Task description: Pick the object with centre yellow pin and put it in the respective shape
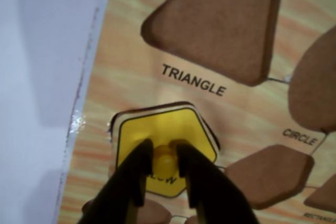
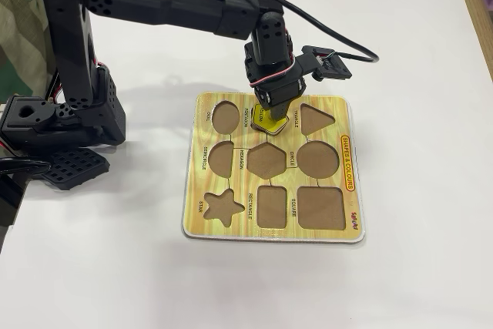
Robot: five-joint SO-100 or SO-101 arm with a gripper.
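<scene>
A yellow pentagon piece [image 1: 163, 129] with a yellow centre pin [image 1: 165, 160] lies in or just over its cut-out near the wooden shape board's [image 1: 131, 72] edge; a dark gap shows along its upper left side, so it may sit slightly askew. My gripper [image 1: 165, 162] is shut on the pin, its black fingers [image 1: 137, 174] on both sides of it. In the fixed view the piece [image 2: 273, 121] shows under the gripper [image 2: 271, 113] at the board's [image 2: 350, 213] far middle, between the oval and triangle holes.
Empty brown cut-outs surround the piece: triangle [image 1: 220, 19], circle [image 1: 315, 82], hexagon [image 1: 270, 174]. The fixed view also shows star [image 2: 221, 206], rectangle [image 2: 272, 207] and square [image 2: 320, 207] holes. The board lies on a white table [image 2: 416, 36]. The arm's base [image 2: 62, 113] stands at left.
</scene>
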